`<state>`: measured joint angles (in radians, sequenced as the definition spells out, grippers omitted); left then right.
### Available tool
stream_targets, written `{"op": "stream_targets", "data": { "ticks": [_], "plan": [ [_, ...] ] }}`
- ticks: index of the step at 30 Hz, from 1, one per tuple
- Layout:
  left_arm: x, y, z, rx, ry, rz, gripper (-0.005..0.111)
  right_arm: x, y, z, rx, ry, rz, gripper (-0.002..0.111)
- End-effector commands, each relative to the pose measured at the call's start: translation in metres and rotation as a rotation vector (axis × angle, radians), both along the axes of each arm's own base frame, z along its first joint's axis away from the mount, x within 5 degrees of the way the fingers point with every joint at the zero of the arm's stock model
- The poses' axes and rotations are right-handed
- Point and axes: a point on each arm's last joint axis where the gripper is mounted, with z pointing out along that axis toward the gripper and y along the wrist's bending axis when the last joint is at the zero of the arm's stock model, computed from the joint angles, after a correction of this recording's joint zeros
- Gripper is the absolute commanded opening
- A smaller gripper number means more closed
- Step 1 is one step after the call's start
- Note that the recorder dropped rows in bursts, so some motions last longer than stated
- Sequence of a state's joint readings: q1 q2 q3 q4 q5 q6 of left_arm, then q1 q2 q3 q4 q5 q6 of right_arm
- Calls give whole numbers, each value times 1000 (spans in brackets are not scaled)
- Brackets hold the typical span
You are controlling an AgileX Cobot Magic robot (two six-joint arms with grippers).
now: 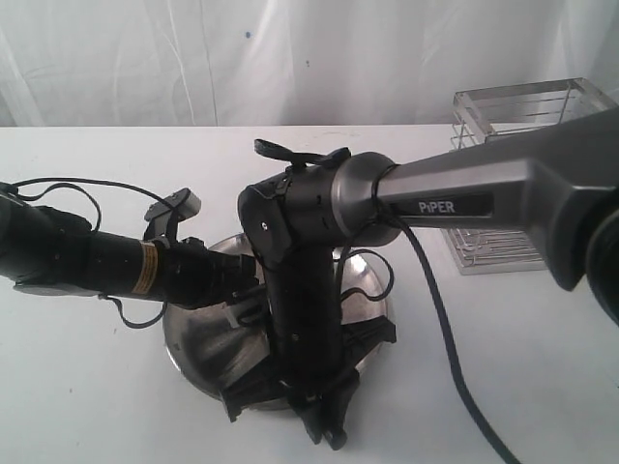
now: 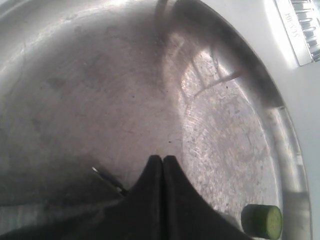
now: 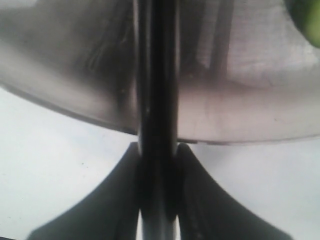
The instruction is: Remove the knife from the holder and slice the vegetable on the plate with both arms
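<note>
The steel plate (image 1: 198, 338) lies on the white table under both arms. In the left wrist view my left gripper (image 2: 162, 157) hangs shut over the plate (image 2: 125, 90), holding nothing. A green vegetable chunk (image 2: 261, 220) with a pale cut face lies by the rim, apart from that gripper. A thin dark sliver with a bright tip (image 2: 107, 179) shows beside the fingers. My right gripper (image 3: 158, 150) is shut on the black knife (image 3: 158, 90), which runs out over the plate's rim (image 3: 240, 127); a blurred bit of green vegetable (image 3: 307, 20) sits at the frame corner. In the exterior view both arms hide knife and vegetable.
The chrome wire holder (image 1: 513, 184) stands at the back right of the table, behind the right arm's grey link (image 1: 455, 188). The left arm (image 1: 106, 261) reaches in from the left, with cables looping beside it. A black cable (image 1: 445, 329) hangs from the right arm across the table.
</note>
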<state>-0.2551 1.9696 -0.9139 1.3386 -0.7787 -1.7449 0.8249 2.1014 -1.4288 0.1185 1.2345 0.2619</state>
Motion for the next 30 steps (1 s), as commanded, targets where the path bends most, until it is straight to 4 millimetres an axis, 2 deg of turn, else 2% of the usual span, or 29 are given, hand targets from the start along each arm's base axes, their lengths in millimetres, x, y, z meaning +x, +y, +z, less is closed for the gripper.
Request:
{"op": "stream_targets", "data": {
  "ticks": [1, 5, 12, 19, 21, 25, 26, 28, 30],
  "plan": [
    [-7, 3, -11, 91, 23, -32, 0, -7, -10, -10, -44, 19, -10, 0],
    [-7, 2, -10, 78, 24, -32, 0, -12, -16, -11, -59, 29, 0, 0],
    [-7, 2, -10, 79, 22, -34, 0, -14, -18, 3, -32, 6, -2, 0],
    [-5, 6, -7, 55, 18, -28, 0, -32, -27, -10, -22, 116, 40, 0],
    [0, 15, 4, -1, -7, 16, 0, -31, -30, -6, -31, 96, 49, 0],
    [8, 29, 37, -253, -116, 39, 0, -30, -32, 19, 10, 24, 67, 0],
    [9, 32, 48, -331, -152, 38, 0, -29, -36, 33, 18, -28, 88, 0],
    [12, 44, 62, -335, -231, 51, 0, -28, -42, 55, 37, -105, 111, 0],
    [16, 66, 71, -279, -262, 132, 0, -24, -49, 74, 83, -146, 108, 0]
  ]
}}
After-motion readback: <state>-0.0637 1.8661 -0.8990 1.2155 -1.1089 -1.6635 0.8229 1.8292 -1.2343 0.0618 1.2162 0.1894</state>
